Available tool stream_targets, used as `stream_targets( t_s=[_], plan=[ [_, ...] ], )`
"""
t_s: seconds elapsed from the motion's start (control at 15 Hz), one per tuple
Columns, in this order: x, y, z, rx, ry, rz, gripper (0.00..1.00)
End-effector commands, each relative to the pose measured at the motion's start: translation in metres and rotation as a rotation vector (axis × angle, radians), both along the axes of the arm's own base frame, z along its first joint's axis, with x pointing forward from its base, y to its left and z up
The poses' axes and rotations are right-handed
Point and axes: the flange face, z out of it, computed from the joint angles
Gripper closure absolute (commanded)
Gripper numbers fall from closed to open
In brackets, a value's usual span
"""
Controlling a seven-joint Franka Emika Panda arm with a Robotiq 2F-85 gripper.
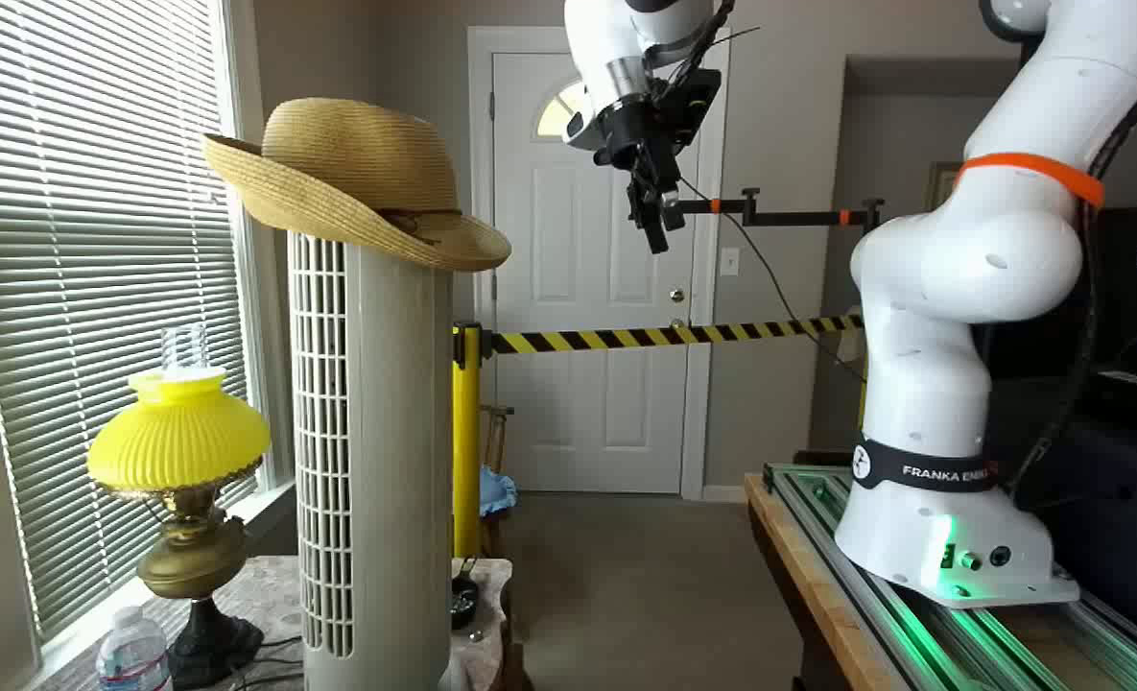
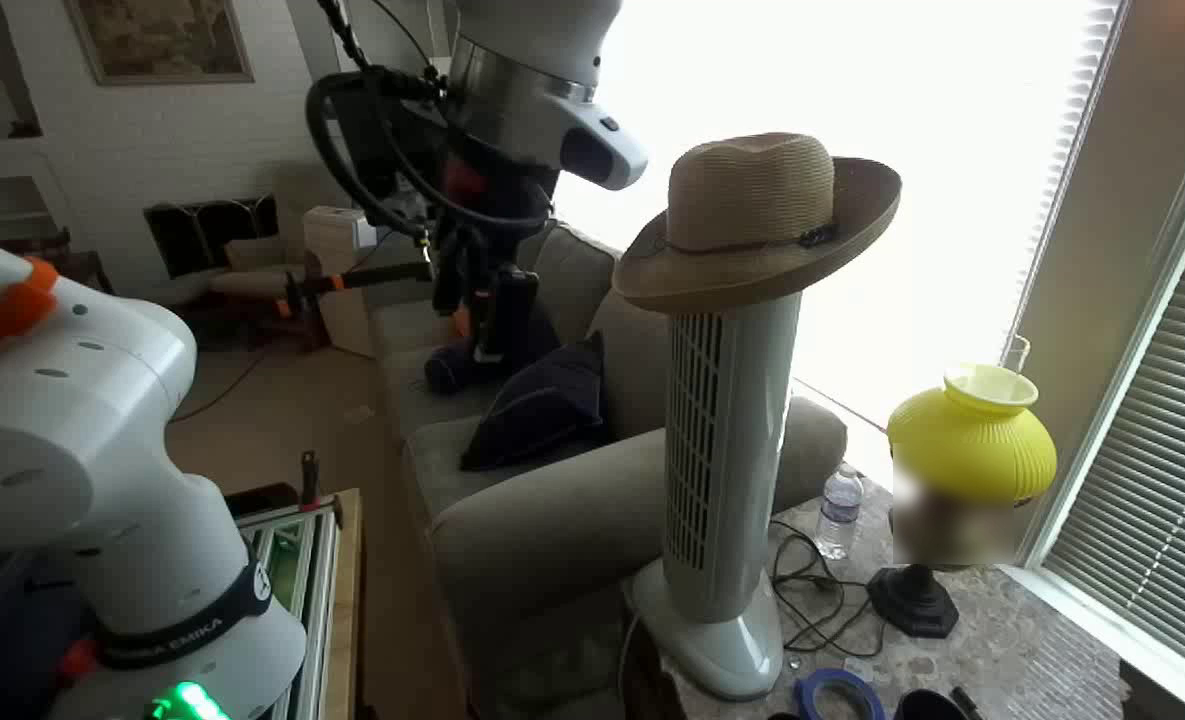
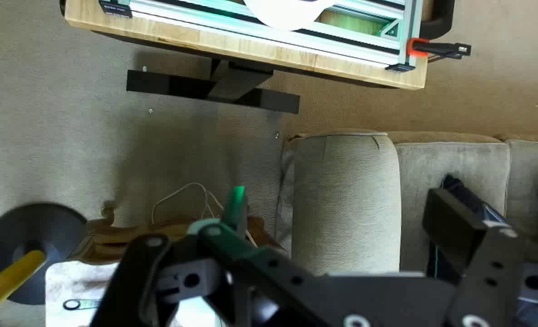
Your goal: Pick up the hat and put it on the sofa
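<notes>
The tan straw hat [image 1: 362, 158] rests on top of a tall tower fan, brim tilted; it also shows in an exterior view [image 2: 752, 205]. My gripper [image 1: 659, 230] hangs in the air apart from the hat, at about the height of its brim, pointing down. It also shows in an exterior view [image 2: 487, 325]. In the wrist view my gripper [image 3: 346, 213] has its fingers wide apart with nothing between them. The grey-beige sofa [image 2: 552, 510] lies below; its armrest [image 3: 346, 190] shows beneath the fingers in the wrist view. The hat is out of the wrist view.
The tower fan [image 1: 400, 432] stands on a side table [image 2: 1012, 640] beside the sofa's armrest. A yellow-shaded lamp [image 1: 179, 437], a bottle [image 2: 839, 510] and cables share that table. Dark pillows [image 2: 547, 405] lie on the sofa. A yellow post [image 1: 466, 432] holds striped tape [image 1: 626, 338].
</notes>
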Motion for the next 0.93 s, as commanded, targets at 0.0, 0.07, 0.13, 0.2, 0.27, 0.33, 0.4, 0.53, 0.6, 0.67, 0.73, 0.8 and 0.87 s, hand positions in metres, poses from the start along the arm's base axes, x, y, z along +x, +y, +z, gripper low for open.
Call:
stream_targets(
  t_s=[0.0, 0.07, 0.13, 0.2, 0.27, 0.33, 0.4, 0.53, 0.6, 0.67, 0.73, 0.8, 0.87],
  plan=[
    [0.000, 0.000, 0.000, 0.000, 0.001, 0.000, 0.00],
    [0.000, 0.000, 0.000, 0.000, 0.001, 0.000, 0.00],
    [0.000, 0.000, 0.000, 0.000, 0.001, 0.000, 0.00],
    [0.000, 0.000, 0.000, 0.000, 0.001, 0.000, 0.00],
    [0.000, 0.000, 0.000, 0.000, 0.001, 0.000, 0.00],
    [0.000, 0.000, 0.000, 0.000, 0.001, 0.000, 0.00],
    [0.000, 0.000, 0.000, 0.000, 0.001, 0.000, 0.00],
    [0.009, -0.002, 0.010, -0.016, -0.042, -0.018, 0.00],
    [0.013, -0.003, 0.020, -0.017, -0.073, -0.020, 0.00],
    [0.019, -0.003, 0.037, -0.037, -0.130, -0.024, 0.00],
    [0.023, -0.003, 0.053, -0.034, -0.170, -0.026, 0.00],
    [0.027, -0.002, 0.069, -0.038, -0.211, -0.027, 0.00],
    [0.030, -0.001, 0.082, -0.044, -0.238, -0.026, 0.00]
  ],
)
